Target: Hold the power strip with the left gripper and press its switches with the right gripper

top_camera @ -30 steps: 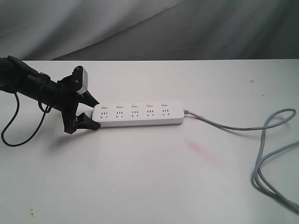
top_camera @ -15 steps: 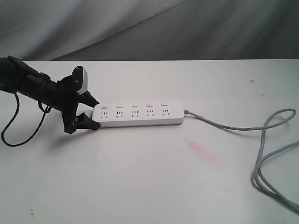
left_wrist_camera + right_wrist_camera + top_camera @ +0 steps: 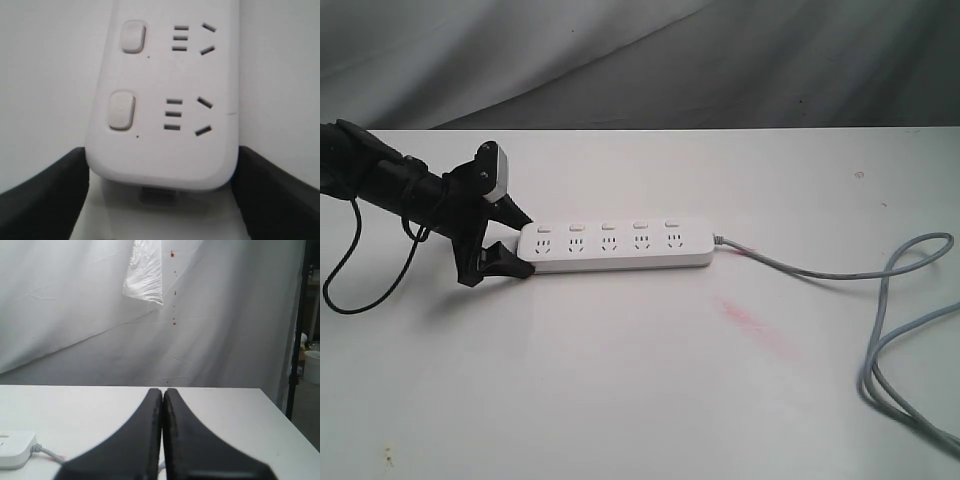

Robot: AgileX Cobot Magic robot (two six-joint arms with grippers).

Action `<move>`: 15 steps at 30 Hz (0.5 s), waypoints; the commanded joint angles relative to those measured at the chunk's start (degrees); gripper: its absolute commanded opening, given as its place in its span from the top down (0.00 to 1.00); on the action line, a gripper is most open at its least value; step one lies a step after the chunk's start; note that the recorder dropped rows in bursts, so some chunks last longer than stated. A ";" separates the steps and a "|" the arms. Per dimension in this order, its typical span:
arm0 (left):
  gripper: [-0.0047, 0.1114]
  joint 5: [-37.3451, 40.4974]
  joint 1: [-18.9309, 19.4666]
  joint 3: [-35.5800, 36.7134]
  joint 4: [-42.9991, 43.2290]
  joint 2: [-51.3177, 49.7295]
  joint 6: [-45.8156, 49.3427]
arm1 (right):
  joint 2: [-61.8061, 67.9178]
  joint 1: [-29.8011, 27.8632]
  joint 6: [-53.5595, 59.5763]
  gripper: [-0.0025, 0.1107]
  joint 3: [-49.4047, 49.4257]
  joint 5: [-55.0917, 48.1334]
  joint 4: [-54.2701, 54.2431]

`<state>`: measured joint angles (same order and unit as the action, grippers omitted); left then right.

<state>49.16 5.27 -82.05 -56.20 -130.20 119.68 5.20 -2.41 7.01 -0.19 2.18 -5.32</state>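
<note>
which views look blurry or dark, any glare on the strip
Exterior view: soft even light, no glare on the power strip. Left wrist view: strip fairly sharp, left gripper's fingers dark and soft-edged. Right wrist view: shut right gripper blurred, backdrop sharper.

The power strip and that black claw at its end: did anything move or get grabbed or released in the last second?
Nothing has visibly changed. The left gripper still clamps the end of the power strip, with one finger on each side. The strip lies in the same spot on the table, and its grey cord keeps the same loop. No other arm has come into the exterior view.
</note>
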 commanded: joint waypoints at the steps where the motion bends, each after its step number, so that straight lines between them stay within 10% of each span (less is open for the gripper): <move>1: 0.39 0.10 0.09 -0.21 -0.58 0.01 0.33 | -0.23 -0.44 -0.01 0.98 -2.65 -7.83 -0.17; 15: 0.39 0.10 0.09 -0.21 -0.58 0.01 0.33 | 24.83 -0.34 0.08 0.98 -39.54 -34.23 0.80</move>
<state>49.16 5.27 -82.05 -56.20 -130.20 119.68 23.57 -2.41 7.01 -33.70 -26.84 -5.32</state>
